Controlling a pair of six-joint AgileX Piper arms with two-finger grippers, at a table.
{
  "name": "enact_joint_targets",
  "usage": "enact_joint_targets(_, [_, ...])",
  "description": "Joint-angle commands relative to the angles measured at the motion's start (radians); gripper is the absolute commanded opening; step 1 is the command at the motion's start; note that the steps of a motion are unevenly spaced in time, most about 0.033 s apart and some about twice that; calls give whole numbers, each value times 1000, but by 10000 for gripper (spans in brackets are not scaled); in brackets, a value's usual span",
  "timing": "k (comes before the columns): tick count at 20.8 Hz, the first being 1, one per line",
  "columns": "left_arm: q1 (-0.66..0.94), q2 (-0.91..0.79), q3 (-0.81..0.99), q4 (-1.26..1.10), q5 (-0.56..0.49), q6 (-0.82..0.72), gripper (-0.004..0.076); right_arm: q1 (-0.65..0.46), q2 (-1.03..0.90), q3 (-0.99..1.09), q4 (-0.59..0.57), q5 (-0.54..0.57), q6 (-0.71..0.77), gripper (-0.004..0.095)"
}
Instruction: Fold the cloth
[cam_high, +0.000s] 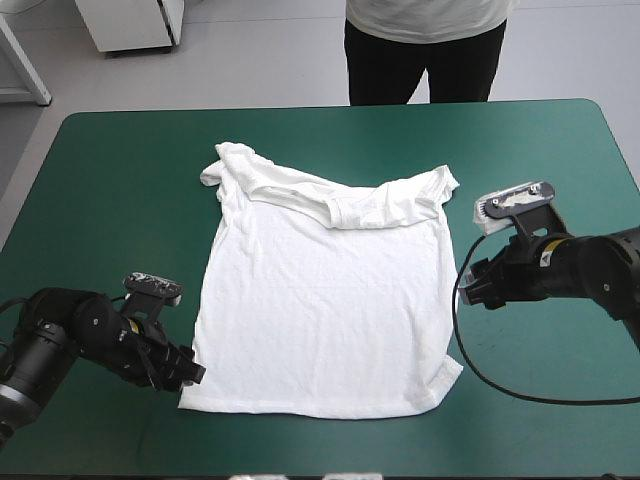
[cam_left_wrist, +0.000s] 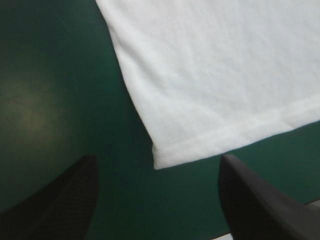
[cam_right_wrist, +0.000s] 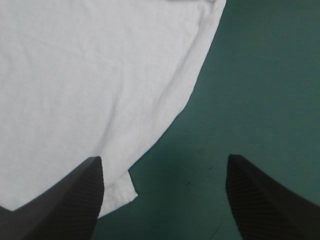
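The white T-shirt (cam_high: 325, 300) lies spread flat on the middle of the teal-green table, hem toward the near edge, its collar end and sleeves folded over in a rumpled band at the far side. My left gripper (cam_high: 192, 372) is above the table at the shirt's near left hem corner, open; that corner (cam_left_wrist: 162, 157) lies just ahead between its black fingers (cam_left_wrist: 60, 200). My right gripper (cam_high: 478, 288) is open beside the shirt's right side edge (cam_right_wrist: 165, 125), which runs ahead of its fingers (cam_right_wrist: 70, 195). Neither gripper holds any cloth.
Bare teal-green cover (cam_high: 120, 180) surrounds the shirt on all sides. A person stands beyond the far edge, not over the table. The near table edge (cam_high: 320, 470) is close behind the hem.
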Motion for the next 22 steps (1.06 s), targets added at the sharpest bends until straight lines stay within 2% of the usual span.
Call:
enact_joint_targets(1, [-6, 0, 55, -20, -69, -10, 499, 2, -35, 44, -7, -33, 2, 658])
enact_joint_targets(6, [-6, 65, 126, -23, -165, -8, 498, 2, -38, 88, -7, -38, 2, 658])
enact_joint_targets(11, [-33, 234, 163, -23, -260, -7, 488, 12, -38, 118, -44, -31, 2, 615])
enact_joint_targets(14, [-103, 300, 172, -26, -322, -31, 424, 51, -36, 206, -136, -19, -2, 604])
enact_joint_targets(18, [-163, 370, 172, -76, -404, -40, 306, 92, -36, 328, -117, -54, -31, 604])
enact_joint_targets(22, [-163, 448, 172, -113, -437, -27, 191, 162, -30, 423, -101, -86, -43, 604])
